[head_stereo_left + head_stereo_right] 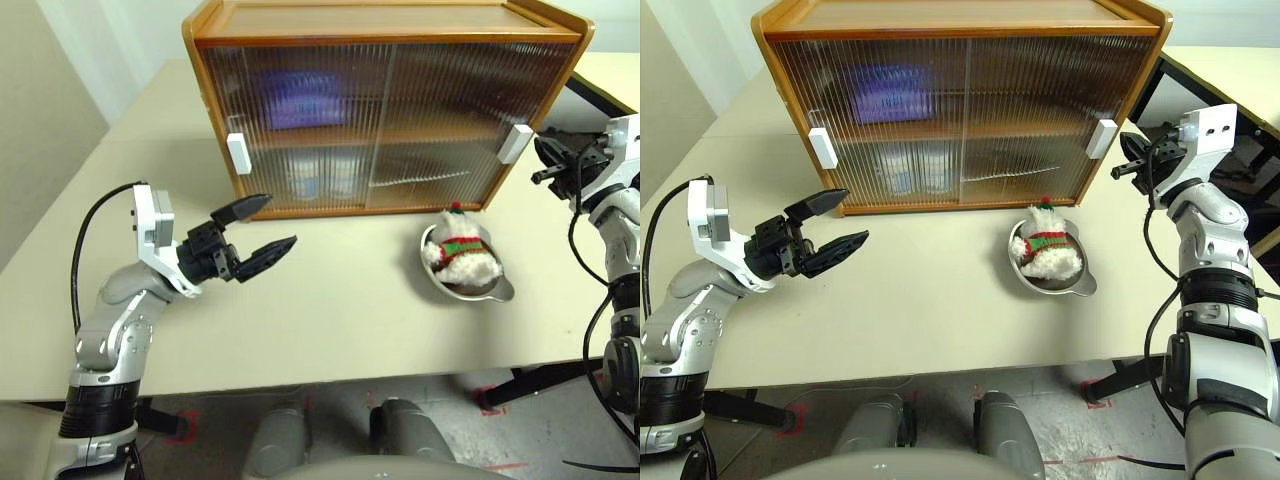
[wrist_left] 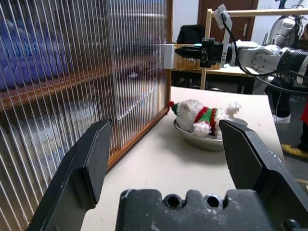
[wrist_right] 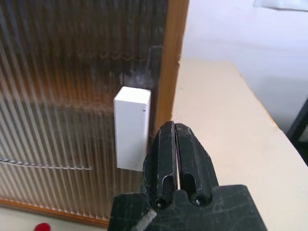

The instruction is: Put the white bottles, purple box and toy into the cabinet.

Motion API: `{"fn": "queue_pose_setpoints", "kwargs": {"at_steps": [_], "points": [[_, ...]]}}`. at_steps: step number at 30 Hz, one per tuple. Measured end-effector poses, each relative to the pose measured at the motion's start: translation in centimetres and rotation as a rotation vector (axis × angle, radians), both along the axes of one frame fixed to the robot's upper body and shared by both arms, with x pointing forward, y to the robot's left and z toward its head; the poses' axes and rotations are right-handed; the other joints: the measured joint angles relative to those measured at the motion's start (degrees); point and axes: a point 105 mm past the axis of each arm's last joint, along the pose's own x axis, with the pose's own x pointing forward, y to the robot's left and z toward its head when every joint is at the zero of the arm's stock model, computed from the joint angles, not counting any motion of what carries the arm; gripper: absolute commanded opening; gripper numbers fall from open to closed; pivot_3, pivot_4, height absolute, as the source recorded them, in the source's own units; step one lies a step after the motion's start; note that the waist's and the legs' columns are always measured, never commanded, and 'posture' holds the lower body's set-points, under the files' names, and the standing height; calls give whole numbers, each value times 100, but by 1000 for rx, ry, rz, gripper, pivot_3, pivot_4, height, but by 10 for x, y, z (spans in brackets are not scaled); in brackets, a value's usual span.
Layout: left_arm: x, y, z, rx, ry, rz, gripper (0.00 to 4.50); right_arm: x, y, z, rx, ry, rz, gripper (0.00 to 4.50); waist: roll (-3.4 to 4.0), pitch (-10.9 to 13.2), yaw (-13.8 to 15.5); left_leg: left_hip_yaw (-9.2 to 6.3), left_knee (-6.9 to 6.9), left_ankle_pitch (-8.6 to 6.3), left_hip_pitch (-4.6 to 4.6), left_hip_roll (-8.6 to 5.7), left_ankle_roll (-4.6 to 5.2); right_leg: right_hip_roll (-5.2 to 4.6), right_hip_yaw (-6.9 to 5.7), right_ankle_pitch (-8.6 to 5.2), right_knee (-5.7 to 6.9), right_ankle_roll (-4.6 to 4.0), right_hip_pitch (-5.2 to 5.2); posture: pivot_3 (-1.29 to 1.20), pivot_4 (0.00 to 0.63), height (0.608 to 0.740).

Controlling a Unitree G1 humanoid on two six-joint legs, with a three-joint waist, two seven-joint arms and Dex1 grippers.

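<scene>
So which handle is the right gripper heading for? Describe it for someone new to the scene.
Start at the wooden cabinet on the table. Its ribbed sliding doors each carry a white handle; this handle sits by the cabinet's right edge, above the toy, with the shut right gripper beside it.

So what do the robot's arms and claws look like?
The arms are silver-grey metal with rounded joints and black rings. Each ends in a white boxy wrist block and a black claw with two pointed fingers: the left gripper and the right gripper. Thin black cables loop along both arms.
</scene>
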Motion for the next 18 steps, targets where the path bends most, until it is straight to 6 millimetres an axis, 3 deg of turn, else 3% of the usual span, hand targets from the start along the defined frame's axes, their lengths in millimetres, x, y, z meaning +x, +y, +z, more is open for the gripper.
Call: {"fn": "queue_pose_setpoints", "kwargs": {"at_steps": [9,18], "points": [[1,0,0,-1,12,6,4500,8,17,-4,37,12,41,22,1,0,-52,5,-1,0,8,5,0,6,3,5,1,-3,1,160,0,740],[1,0,0,-1,13,5,4500,14,60,-7,62,41,168,22,3,1,-22,3,-1,0,11,11,-1,8,-1,8,5,-8,-1,161,0,740]]}}
